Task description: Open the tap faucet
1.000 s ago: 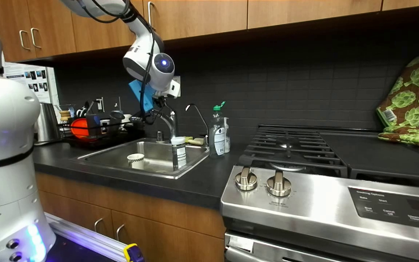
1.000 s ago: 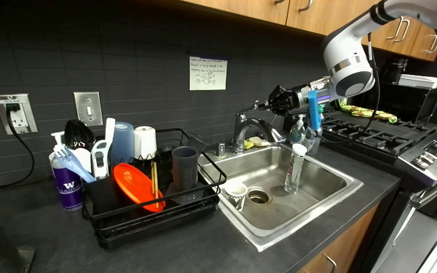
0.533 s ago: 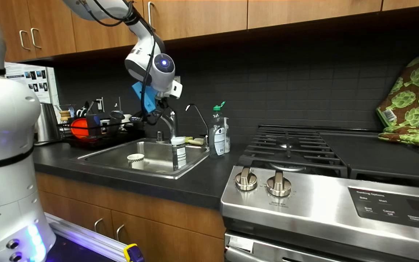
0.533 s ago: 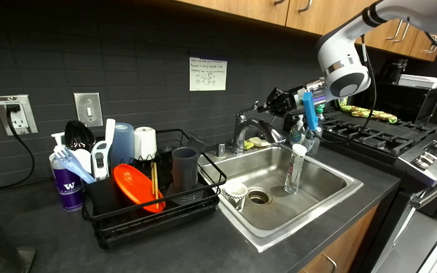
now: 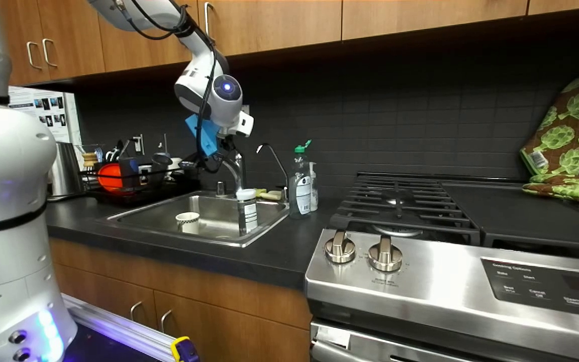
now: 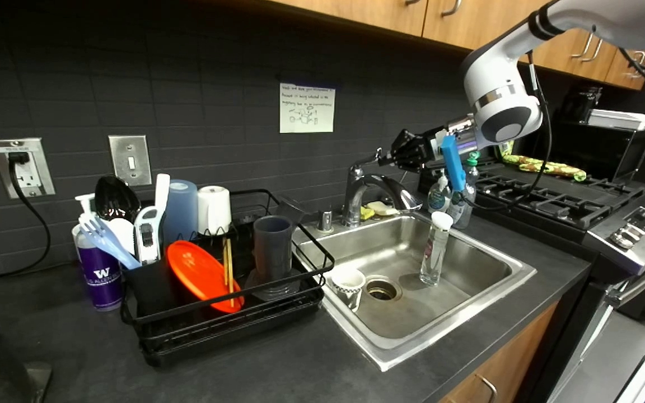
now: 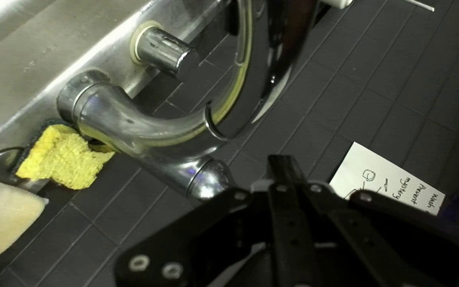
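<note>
Looking down the countertop (image 6: 272, 375) in an exterior view, nearest the camera you've got a purple bottle (image 6: 99, 282) just beside a black dish rack (image 6: 233, 338) with an orange plate (image 6: 196, 274) in it. Next along is the steel sink (image 6: 457, 315), set between the front edge and the back edge, with a checkered cup (image 6: 348, 286) on the near side and a white-capped clear bottle (image 6: 433, 254) standing farther across. The tap faucet (image 6: 379, 181) is on the sink's rim by the back edge, spout arching out above the basin, and the wrist view shows a yellow sponge (image 7: 66, 157) right by its base. A handwritten note (image 6: 307, 109) hangs above that same edge. As for the gripper (image 7: 285, 167), it's up by the top of the faucet, on the side toward the stove (image 6: 563, 196), and its fingers look pinched together. The tips sit right beside the lever (image 6: 366, 161), but I can't tell if they're touching it. Beyond that, a pump bottle (image 6: 439, 196) and a green-capped bottle (image 5: 302, 191) stand toward the far back corner, and past the far edge is that stove.
</note>
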Controlling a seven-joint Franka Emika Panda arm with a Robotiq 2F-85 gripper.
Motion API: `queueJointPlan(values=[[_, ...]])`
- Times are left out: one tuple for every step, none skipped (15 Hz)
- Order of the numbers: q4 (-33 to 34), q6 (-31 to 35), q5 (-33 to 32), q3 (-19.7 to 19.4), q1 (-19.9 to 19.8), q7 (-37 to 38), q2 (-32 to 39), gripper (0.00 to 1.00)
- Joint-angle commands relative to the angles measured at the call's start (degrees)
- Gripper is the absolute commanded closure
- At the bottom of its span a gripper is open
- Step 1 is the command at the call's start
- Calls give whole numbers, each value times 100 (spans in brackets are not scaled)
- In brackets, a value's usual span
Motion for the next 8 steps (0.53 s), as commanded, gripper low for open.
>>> queueJointPlan(values=[[202,215,219,48,73,-8,137,100],[231,245,243,57,88,-7,150,100],[261,253,266,60,94,-22,166,100],[296,300,292,64,106,-25,181,100],[314,331,309,65,114,-27,190,100],[321,377,324,65,124,-25,196,100],[327,417,346,63,132,-25,197,100],[329,467,352,65,139,-21,194,100]])
